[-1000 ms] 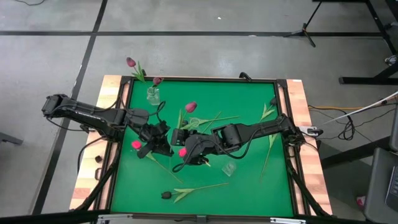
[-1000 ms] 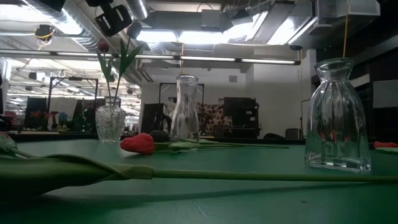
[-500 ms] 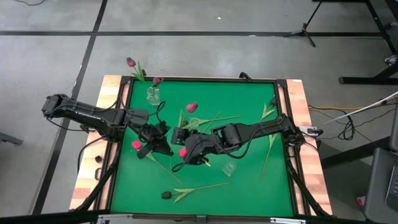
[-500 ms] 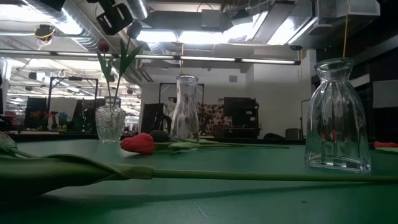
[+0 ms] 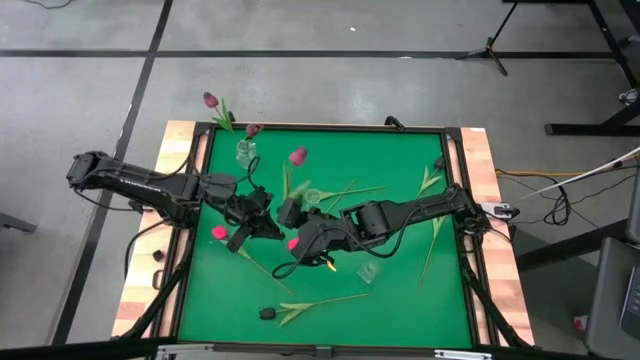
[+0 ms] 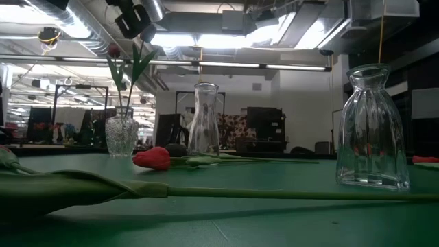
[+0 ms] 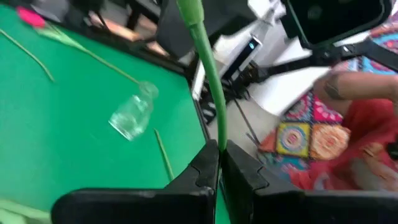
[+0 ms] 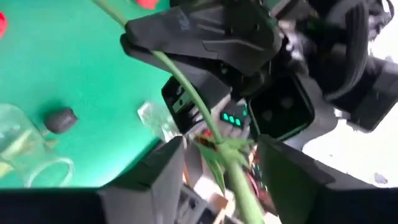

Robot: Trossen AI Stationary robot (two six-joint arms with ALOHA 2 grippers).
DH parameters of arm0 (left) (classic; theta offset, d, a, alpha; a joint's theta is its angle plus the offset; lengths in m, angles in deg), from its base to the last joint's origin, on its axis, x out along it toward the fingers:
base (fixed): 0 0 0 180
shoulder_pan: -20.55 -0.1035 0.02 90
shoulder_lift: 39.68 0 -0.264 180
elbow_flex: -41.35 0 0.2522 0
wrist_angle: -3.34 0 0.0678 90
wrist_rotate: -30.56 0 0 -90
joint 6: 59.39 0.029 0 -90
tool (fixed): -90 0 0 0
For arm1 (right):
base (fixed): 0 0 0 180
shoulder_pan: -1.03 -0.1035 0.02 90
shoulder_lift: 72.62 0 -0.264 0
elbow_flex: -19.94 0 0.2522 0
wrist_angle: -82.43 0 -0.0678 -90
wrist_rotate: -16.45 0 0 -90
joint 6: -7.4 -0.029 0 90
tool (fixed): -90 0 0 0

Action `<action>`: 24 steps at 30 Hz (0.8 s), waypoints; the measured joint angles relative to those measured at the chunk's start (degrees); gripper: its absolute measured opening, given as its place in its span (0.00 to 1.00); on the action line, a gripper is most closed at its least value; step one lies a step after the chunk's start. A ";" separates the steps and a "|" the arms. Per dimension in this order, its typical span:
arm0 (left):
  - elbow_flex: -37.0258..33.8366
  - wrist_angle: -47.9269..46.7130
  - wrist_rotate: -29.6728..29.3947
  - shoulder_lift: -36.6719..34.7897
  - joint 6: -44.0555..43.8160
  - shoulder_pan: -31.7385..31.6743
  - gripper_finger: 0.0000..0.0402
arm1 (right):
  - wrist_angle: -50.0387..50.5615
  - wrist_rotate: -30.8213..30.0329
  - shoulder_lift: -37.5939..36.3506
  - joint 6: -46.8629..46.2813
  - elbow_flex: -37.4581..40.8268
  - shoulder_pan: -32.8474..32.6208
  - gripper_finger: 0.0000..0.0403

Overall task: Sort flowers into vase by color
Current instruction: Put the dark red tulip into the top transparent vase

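A tulip with a mauve-pink head (image 5: 297,156) stands lifted above the green table (image 5: 400,300). My left gripper (image 7: 219,154) is shut on its thin green stem (image 7: 211,93). Just to the right, my right gripper (image 8: 225,163) is open, one finger on either side of the same stem's leafy part (image 8: 227,152), with room to spare. More flowers lie flat on the mat: two pink-red heads (image 5: 218,232) (image 5: 294,243) and a dark one (image 5: 267,313). A vase (image 5: 245,150) at the far left holds two dark tulips by their stems. My left gripper pinches the stem's lower part (image 7: 217,140) between its two fingers, which come roughly level from the table's left and lie across the stem. The flower is lifted clear of the table, and its stem rises from the fingers toward the far edge with the head uppermost.
A slender glass vase (image 6: 204,127) stands mid-table. A wider one (image 6: 370,130) stands toward the near right. Loose green stems (image 5: 433,235) lie near the right edge. A long stem (image 6: 274,194) lies across the near table. A wooden frame (image 5: 488,200) borders the mat.
The held tulip's head has swung toward the table's far edge and a little left, while its lower stem has stayed at the grippers. My left hand has moved slightly toward the far edge, my right hand has kept its place, and the right wrist has rolled.
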 joint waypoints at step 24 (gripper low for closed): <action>0.04 -15.14 -45.11 -16.43 12.44 -2.32 0.02 | 13.74 -15.73 -11.85 -32.78 -0.09 0.17 0.64</action>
